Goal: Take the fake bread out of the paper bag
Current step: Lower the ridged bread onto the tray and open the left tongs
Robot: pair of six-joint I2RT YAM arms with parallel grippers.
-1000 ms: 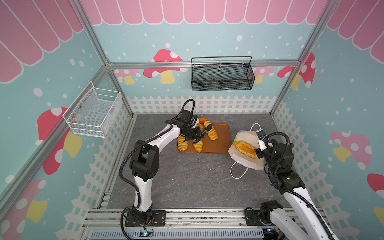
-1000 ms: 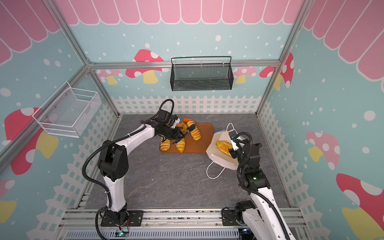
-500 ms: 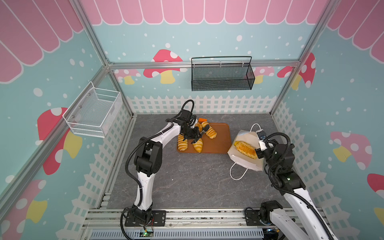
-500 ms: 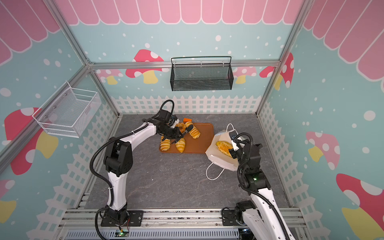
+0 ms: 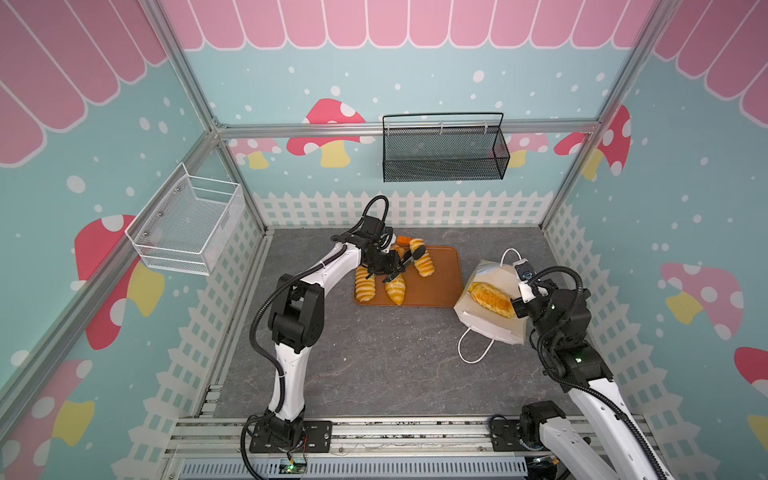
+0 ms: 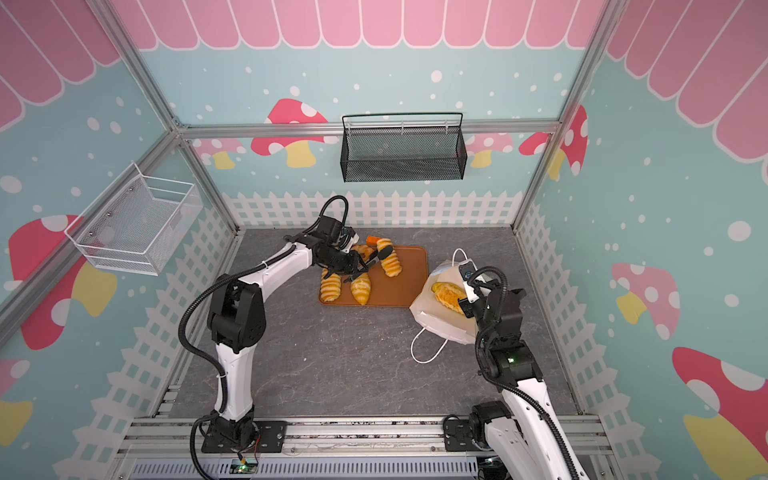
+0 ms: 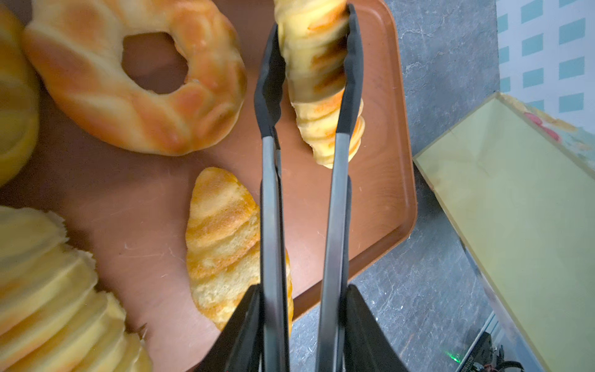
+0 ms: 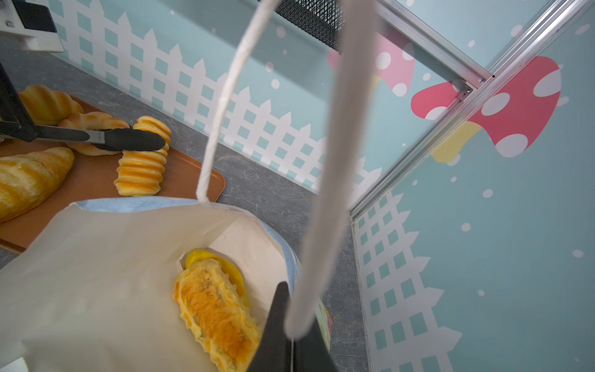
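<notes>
arms [image 5: 286, 386]: white links | joints [image 5: 297, 313]: black | cables [image 5: 253, 334]: black corrugated | left claw [image 7: 302, 322]: black

Left arm [image 5: 332, 270] outstretched; right end effector [image 8: 289, 328] clamped.

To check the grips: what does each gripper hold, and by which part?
Left gripper holds tongs by their handle end; the tips flank a roll. Right gripper holds the bag by one cord handle.

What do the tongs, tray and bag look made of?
The tongs: brushed metal arms with matte black tips, probably silicone. The tray: likely plastic, semi-matte orange-brown, with fine scratches and a rolled rim. The bag: paper, matte white inside, with creases and folds.
</notes>
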